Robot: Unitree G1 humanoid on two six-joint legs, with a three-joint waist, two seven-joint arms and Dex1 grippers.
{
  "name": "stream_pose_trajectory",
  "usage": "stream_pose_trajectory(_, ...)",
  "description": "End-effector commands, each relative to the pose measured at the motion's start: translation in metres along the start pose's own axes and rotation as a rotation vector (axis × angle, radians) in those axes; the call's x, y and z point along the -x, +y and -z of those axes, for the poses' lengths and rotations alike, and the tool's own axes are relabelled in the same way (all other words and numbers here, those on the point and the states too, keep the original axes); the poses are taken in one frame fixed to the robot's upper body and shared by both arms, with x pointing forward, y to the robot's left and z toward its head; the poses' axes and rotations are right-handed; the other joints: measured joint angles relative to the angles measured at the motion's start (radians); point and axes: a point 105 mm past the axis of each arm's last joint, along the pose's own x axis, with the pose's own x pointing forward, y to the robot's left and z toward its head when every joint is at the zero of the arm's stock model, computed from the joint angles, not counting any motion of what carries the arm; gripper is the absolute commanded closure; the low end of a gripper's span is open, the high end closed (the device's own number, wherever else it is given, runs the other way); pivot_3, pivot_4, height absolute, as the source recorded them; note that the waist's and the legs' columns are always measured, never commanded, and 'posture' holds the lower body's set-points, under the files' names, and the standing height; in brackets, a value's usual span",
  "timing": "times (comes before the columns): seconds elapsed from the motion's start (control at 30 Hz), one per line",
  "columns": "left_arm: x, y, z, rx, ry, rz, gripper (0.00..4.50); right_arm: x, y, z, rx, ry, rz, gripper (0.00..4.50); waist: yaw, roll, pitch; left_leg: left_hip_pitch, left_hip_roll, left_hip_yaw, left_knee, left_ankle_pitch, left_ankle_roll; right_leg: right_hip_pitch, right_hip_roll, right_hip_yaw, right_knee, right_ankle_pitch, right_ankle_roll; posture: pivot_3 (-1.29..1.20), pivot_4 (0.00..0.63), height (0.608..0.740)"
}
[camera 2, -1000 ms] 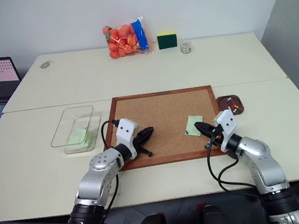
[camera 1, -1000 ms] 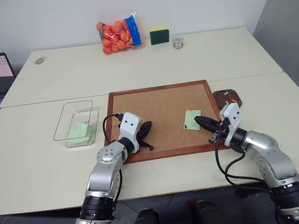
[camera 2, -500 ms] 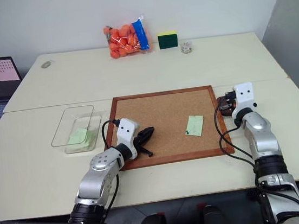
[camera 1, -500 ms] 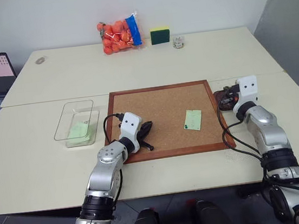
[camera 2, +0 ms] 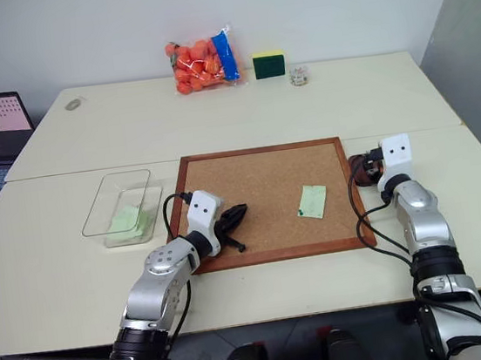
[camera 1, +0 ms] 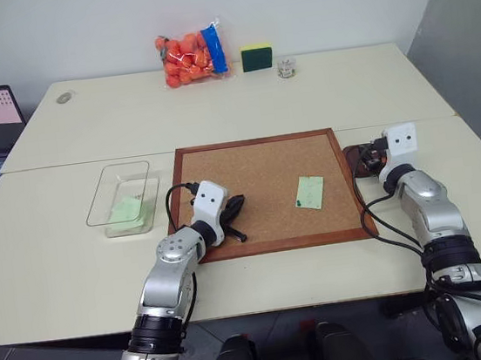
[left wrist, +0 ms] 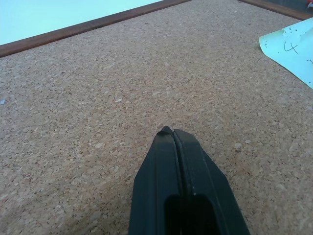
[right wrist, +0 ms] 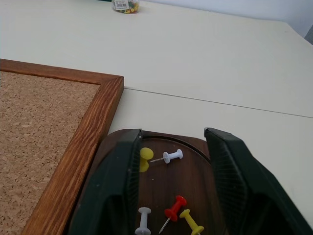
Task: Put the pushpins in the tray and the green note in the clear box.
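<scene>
Pushpins, 5 in all (2 yellow, 2 white, 1 red), lie loose in tray just right of corkboard, directly between spread fingers of right gripper, which grasps nothing. Green note on corkboard right half, 1 green pin at its corner. Left gripper clenched, empty, over cork, note ahead, apart. Clear box left of corkboard holds 1 green slip.

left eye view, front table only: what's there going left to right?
clear box with a green slip in it → left gripper → green note lying on the corkboard → tray → right gripper
</scene>
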Motion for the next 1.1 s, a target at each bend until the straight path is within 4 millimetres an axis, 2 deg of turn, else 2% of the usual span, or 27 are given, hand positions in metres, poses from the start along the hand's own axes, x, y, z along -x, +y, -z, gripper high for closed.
stream_pose_trajectory(0.03,-0.001,-0.005,0.017,0.028,0.059,0.01,4.5,0.001,-0.008,-0.02,0.004,-0.071,0.026,1.11,0.0,0.0,0.0,0.0,0.0,0.0,0.0,0.0,0.0,0.0,0.0,0.0,0.0,0.0,0.0,0.0,0.15,0.74)
stream_pose_trajectory(0.1,-0.001,-0.005,0.017,0.029,0.058,0.01,4.5,0.001,-0.007,-0.019,0.002,-0.062,0.017,0.85,0.0,0.0,0.0,0.0,0.0,0.0,0.0,0.0,0.0,0.0,0.0,0.0,0.0,0.0,0.0,0.0,0.15,0.74)
stream_pose_trajectory(0.17,-0.001,-0.006,0.017,0.03,0.058,0.011,4.5,0.001,-0.004,-0.016,-0.001,-0.049,0.002,0.34,0.0,0.0,0.0,0.0,0.0,0.0,0.0,0.0,0.0,0.0,0.0,0.0,0.0,0.0,0.0,0.0,0.15,0.74)
stream_pose_trajectory(0.23,-0.001,-0.006,0.017,0.031,0.057,0.01,4.5,0.001,-0.002,-0.014,0.003,-0.038,-0.009,0.04,0.0,0.0,0.0,0.0,0.0,0.0,0.0,0.0,0.0,0.0,0.0,0.0,0.0,0.0,0.0,0.0,0.15,0.74)
stream_pose_trajectory(0.87,0.0,-0.006,0.017,0.034,0.052,0.002,4.5,-0.006,-0.008,-0.002,0.085,0.028,0.044,0.04,0.0,0.0,0.0,0.0,0.0,0.0,0.0,0.0,0.0,0.0,0.0,0.0,0.0,0.0,0.0,0.0,0.15,0.74)
stream_pose_trajectory(1.1,0.0,-0.005,0.017,0.038,0.051,-0.004,4.5,-0.005,-0.012,-0.012,0.074,-0.024,0.048,0.04,0.0,0.0,0.0,0.0,0.0,0.0,0.0,0.0,0.0,0.0,0.0,0.0,0.0,0.0,0.0,0.0,0.15,0.74)
